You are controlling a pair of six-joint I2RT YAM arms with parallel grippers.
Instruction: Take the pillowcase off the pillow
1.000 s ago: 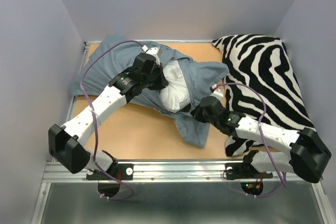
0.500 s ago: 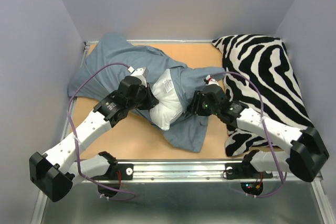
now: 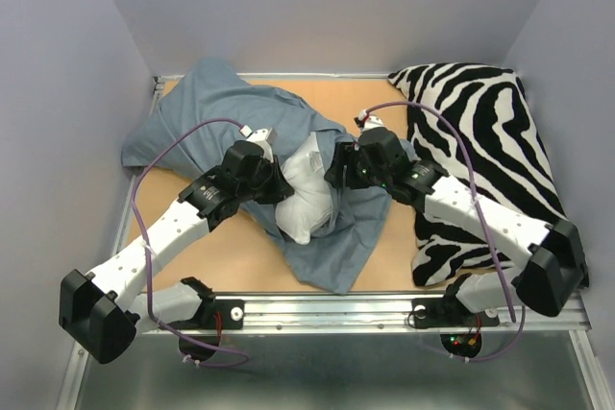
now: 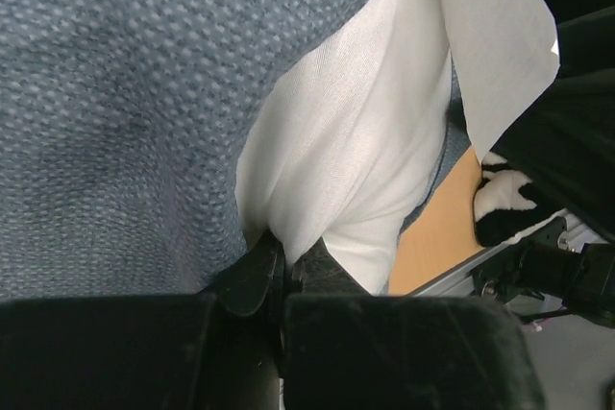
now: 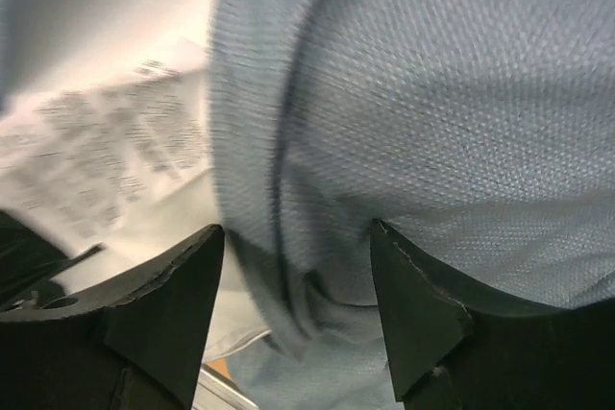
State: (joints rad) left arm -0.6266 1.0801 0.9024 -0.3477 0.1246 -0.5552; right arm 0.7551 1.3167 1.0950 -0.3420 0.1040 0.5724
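- The left gripper (image 4: 286, 258) is clenched on a fold of the big plump white pillow (image 3: 307, 201). The wrist view shows its dark fingers pinching white cloth just below the edge of the soft blue-grey fabric pillowcase (image 3: 207, 108).
- Over the last second the left arm has drawn back toward the near edge. The white bulge now shows further out of the cover's opening, at the middle of the wooden tabletop (image 3: 240, 256).
- The right gripper (image 3: 336, 165) has moved up from near the black-and-white zebra-striped cushion (image 3: 480, 132) to the opening. It now sits just beside the exposed pillow.
- In the right wrist view, blue cloth bunches between the fingers (image 5: 163, 295), which stand well apart. The picture is blurred, so whether they pinch the fabric or only straddle it cannot be told.
- A printed white care label (image 5: 96, 151) lies just beside that fold.
- Most of the pillow is still inside the cover, which runs to the far-left corner. The removal looks early: one end is freed, and the right arm seems placed to hold the case.
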